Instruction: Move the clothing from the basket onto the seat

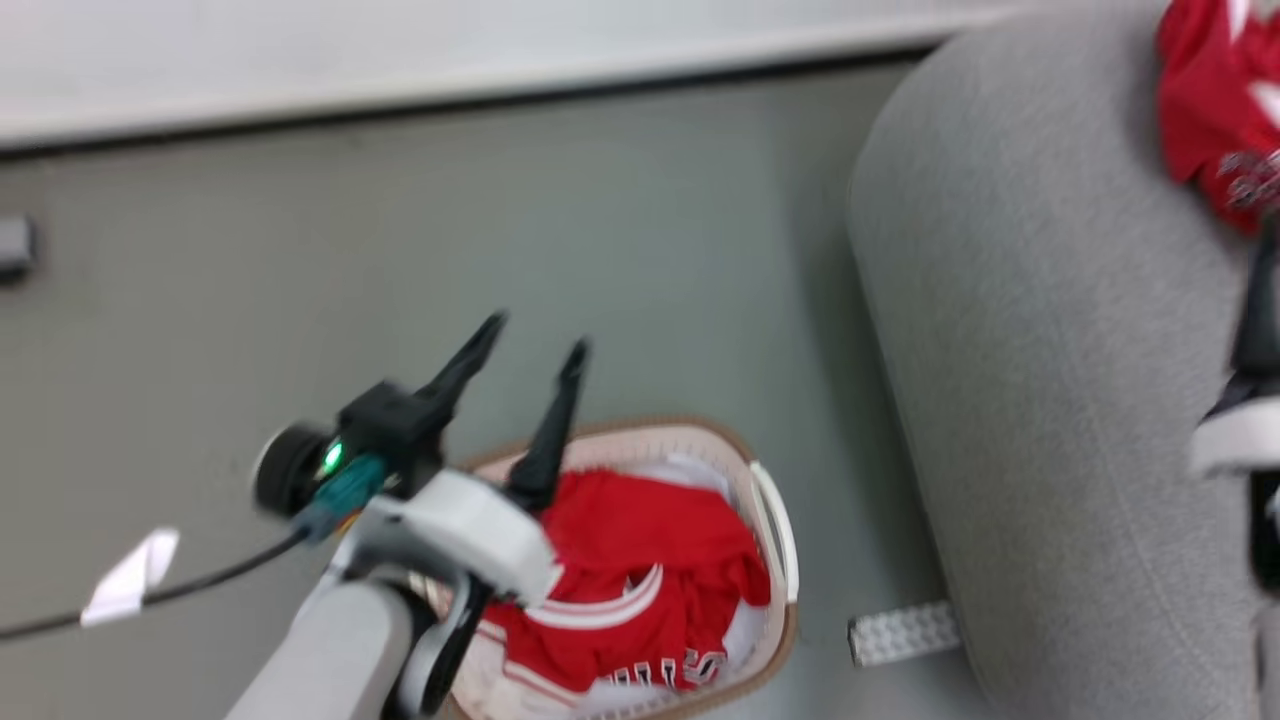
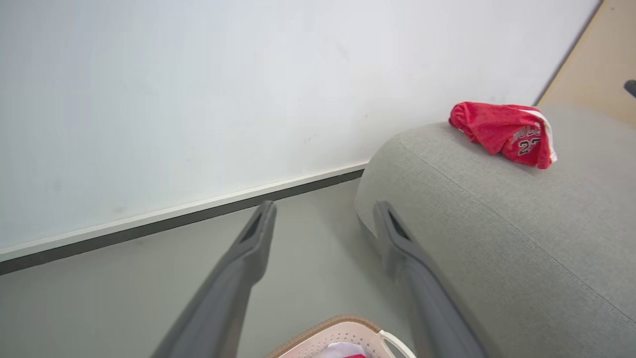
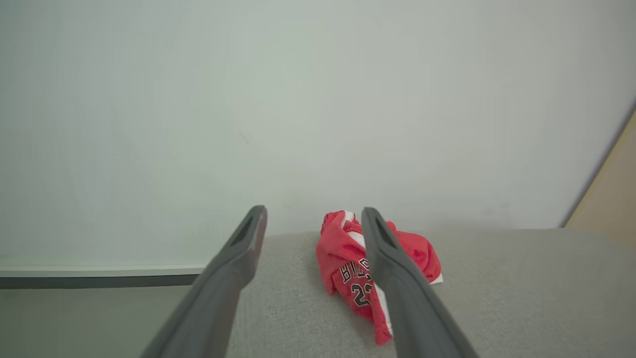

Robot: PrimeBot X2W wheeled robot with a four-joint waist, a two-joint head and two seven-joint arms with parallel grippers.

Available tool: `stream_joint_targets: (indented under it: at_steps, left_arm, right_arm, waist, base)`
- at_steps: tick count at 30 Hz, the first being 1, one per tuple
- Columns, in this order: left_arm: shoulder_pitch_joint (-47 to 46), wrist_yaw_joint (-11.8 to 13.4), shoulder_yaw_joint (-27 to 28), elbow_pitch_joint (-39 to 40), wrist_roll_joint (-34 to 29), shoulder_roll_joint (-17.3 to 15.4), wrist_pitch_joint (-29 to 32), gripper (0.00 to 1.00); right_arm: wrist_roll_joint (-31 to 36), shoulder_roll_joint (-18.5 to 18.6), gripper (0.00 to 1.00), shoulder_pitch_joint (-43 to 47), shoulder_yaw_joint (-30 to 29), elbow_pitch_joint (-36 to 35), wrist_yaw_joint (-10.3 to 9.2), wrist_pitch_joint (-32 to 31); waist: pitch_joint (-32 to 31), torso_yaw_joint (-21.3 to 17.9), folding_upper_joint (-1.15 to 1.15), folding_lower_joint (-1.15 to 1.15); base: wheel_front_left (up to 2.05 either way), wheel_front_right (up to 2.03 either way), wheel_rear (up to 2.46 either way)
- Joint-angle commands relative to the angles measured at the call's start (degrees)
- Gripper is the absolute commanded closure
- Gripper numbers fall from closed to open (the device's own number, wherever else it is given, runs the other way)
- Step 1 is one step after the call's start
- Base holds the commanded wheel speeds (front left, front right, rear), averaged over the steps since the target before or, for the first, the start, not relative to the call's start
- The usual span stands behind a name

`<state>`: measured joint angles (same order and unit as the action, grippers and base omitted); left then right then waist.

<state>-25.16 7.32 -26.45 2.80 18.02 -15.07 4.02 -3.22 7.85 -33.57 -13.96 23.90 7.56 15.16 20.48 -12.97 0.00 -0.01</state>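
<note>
The cream basket (image 1: 778,520) stands on the floor at the bottom centre, with red clothing (image 1: 650,570) with white trim piled inside. My left gripper (image 1: 537,335) hovers over the basket's far left rim, open and empty. In the left wrist view the left gripper (image 2: 324,211) points past the basket rim (image 2: 323,325) toward the grey seat (image 2: 497,238). A crumpled red garment (image 2: 507,132) with the number 23 lies on the seat. My right gripper (image 3: 313,216) is open above the seat (image 3: 497,283). The garment (image 3: 343,253) rests just beyond it, partly behind the right finger.
A white wall with a dark baseboard (image 1: 450,105) runs along the far side. A black cable with a strip of white tape (image 1: 130,575) on it runs to my left gripper, and on the grey floor lies a small pale block (image 1: 905,632) by the seat's foot. My right arm (image 1: 1235,440) shows at the right edge.
</note>
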Motion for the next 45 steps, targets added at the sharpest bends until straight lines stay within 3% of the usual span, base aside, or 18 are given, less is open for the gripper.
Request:
stream_joint_targets:
  at_steps: [1,7,10,15,23,30,38,45]
  left_arm:
    - [2.23,0.77,0.60,-1.02,-0.02,-0.76,-1.33,0.00]
    - [11.85,4.22,5.22,-6.55,2.92,-1.42,-9.38,0.00]
    - [16.55,5.91,8.22,-9.77,4.63,-0.56,-14.84,0.00]
    - [23.15,7.02,11.17,-12.78,5.54,0.64,-18.78,0.00]
    - [29.39,4.79,14.80,-8.70,0.94,3.69,-19.15,0.00]
    - [29.50,1.32,17.23,-8.31,-1.99,5.93,-19.16,0.00]
    - [27.13,-2.35,17.37,-9.14,-3.84,7.61,-19.17,0.00]
    - [18.47,-6.49,12.95,-14.49,-6.40,7.00,-18.01,0.00]
  right_arm:
    - [-0.49,-0.15,0.00,3.37,1.45,-1.78,-0.13,-0.03]
    - [-2.02,-1.88,0.00,16.04,6.50,-10.03,-0.13,-0.04]
    - [-2.00,-2.61,0.00,21.67,7.91,-11.84,-0.14,-0.03]
    - [-2.30,-3.93,0.00,29.27,10.52,-11.98,-0.14,-0.03]
    - [-3.93,-4.92,0.00,34.22,12.84,-9.69,-0.14,-0.03]
    - [-5.68,-4.91,0.00,33.76,14.41,-8.70,-0.14,-0.03]
    - [-5.05,-4.90,0.00,31.13,13.46,-10.01,-0.14,-0.03]
    - [-5.20,-4.89,0.00,27.04,12.15,-12.09,-0.14,-0.03]
  waist:
    - [-6.75,0.91,0.00,0.01]
    - [-13.74,3.34,0.00,0.01]
    - [-16.98,4.94,0.00,0.01]
    - [-20.80,7.13,0.00,0.01]
    - [-23.90,9.62,0.00,0.01]
    - [-23.79,9.91,0.00,0.01]
    - [-20.00,6.73,0.00,0.01]
    - [-11.38,1.77,0.00,0.01]
  base:
    - [0.00,0.00,0.00]
    - [0.00,0.00,0.00]
    - [0.00,0.00,0.00]
    - [0.00,0.00,0.00]
    - [0.00,0.00,0.00]
    - [0.00,0.00,0.00]
    - [0.00,0.00,0.00]
    - [0.00,0.00,0.00]
